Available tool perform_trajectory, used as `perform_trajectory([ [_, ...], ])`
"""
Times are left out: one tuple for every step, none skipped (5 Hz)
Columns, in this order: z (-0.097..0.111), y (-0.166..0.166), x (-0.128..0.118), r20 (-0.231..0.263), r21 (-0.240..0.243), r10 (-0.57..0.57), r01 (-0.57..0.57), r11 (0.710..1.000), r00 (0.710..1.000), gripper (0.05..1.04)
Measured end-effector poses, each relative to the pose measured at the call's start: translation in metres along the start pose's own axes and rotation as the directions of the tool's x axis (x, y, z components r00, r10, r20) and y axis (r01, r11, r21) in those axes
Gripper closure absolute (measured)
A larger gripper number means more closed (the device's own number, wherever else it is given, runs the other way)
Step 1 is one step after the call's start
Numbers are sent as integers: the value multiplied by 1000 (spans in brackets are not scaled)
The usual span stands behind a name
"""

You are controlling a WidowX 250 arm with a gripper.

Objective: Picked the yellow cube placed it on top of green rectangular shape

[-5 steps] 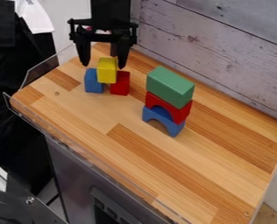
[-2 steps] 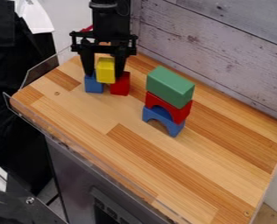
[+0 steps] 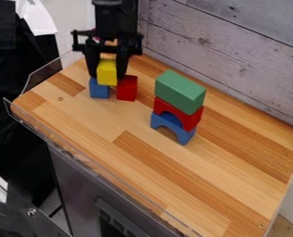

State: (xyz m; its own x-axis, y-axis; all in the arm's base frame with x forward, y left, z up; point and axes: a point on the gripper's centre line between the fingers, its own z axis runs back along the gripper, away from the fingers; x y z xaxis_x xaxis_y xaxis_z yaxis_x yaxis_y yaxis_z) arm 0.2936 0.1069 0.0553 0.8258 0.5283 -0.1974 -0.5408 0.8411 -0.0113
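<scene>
- Step in hand, as I judge it: the grasp, with the carry to the green block (image 3: 179, 91) still to do.
- Next should come a straight lift, clear of the blue block (image 3: 100, 91) and the red block (image 3: 128, 89), then a move right and down the frame, ending over the green block's upper face for a level, gentle release.
- Yellow cube (image 3: 107, 72) sits in the upper left of the frame, between the two fingers of the gripper (image 3: 107, 76), one at each side. It overlaps the blue block's top in view; whether it rests there or is slightly raised, I cannot tell.
- Gripper: pointing down, its fingers closed in to about the cube's width, and apparently holding it.
- Stack right of the frame's centre: green block on a red arch (image 3: 189, 121), which stands on a blue arch (image 3: 185, 137).
</scene>
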Motion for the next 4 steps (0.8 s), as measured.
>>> perform_trajectory([
  [51,-7,-13,99,13,-95,95,995,991,507],
  [97,-16,-40,178,17,-231,232,973,957,507],
  [118,-23,-62,193,6,-340,345,939,921,507],
  [119,-38,-74,175,-8,-420,428,904,891,507],
])
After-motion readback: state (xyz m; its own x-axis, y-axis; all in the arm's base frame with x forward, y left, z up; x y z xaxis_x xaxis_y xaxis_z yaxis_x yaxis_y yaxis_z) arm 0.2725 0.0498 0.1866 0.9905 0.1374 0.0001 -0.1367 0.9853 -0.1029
